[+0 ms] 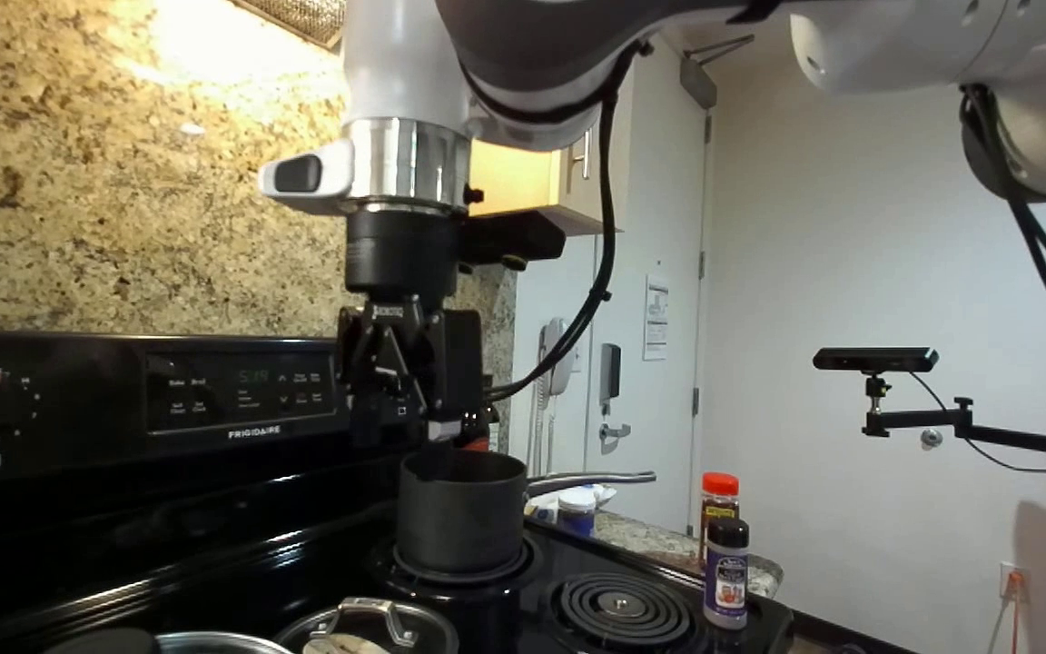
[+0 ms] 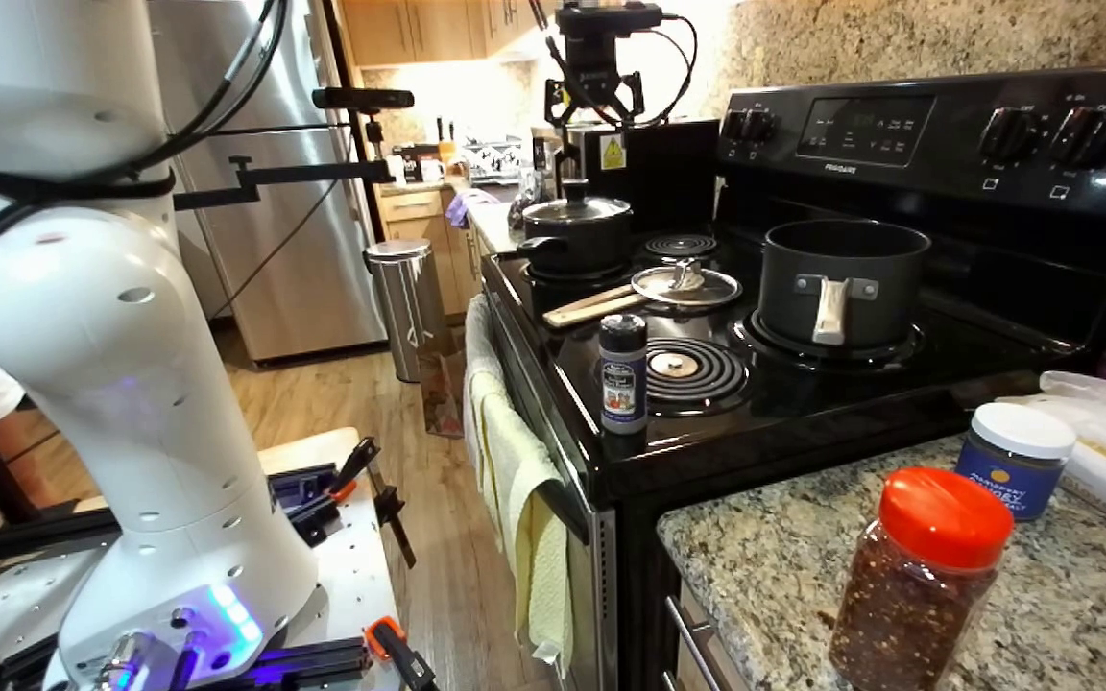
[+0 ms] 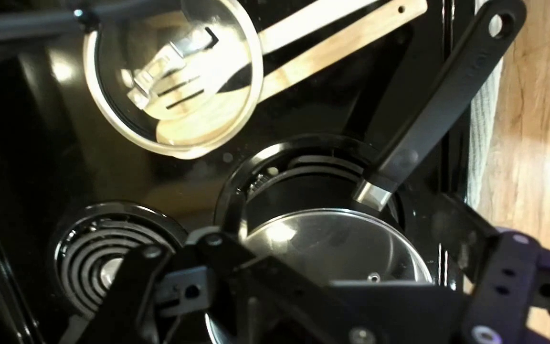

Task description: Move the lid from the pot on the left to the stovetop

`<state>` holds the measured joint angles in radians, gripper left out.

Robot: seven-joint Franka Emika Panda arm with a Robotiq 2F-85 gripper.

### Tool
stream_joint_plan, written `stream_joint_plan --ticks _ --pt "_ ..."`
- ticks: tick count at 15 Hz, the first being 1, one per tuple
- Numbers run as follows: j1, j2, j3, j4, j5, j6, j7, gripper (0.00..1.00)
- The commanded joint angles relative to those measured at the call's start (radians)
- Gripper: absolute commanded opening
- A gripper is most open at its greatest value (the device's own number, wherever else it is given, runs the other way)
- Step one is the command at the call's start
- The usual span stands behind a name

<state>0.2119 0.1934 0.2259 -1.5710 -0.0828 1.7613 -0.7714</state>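
While the glass lid (image 3: 337, 246) covers the dark pot (image 2: 596, 250), the tool (image 3: 349, 222) hangs above it, jaws spread wide. The pot stands on the stovetop (image 2: 783, 408).

1. A round, dark grey saucepan (image 1: 459, 527) with a long silver handle (image 1: 591, 480) stands on a coil burner (image 1: 525, 561) of the black electric stovetop (image 1: 505, 627).
2. A black, jointed gripper (image 1: 414, 436) points down from a white robot arm (image 1: 405, 68), overlapping the saucepan's rim in view.
3. A round, clear-glass lid (image 1: 361, 623) with a silver handle (image 1: 364, 604) lies nearby.
4. A round, silver-rimmed lid (image 1: 219, 637) is mostly cut off below.
5. A grey, black-capped plastic shaker (image 1: 725, 572) stands upright beside another coil burner (image 1: 621, 607).
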Motion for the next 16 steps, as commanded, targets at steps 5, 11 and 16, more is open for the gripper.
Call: stream_joint_plan --ticks 5,11,16 --pt "0.061 0.170 0.061 0.172 -0.015 -0.003 -0.139 1.00" --pt "0.123 0.339 0.064 0.378 -0.051 -0.062 -0.193 1.00" --pt "0.153 0.443 0.055 0.521 -0.052 -0.115 -0.223 1.00"
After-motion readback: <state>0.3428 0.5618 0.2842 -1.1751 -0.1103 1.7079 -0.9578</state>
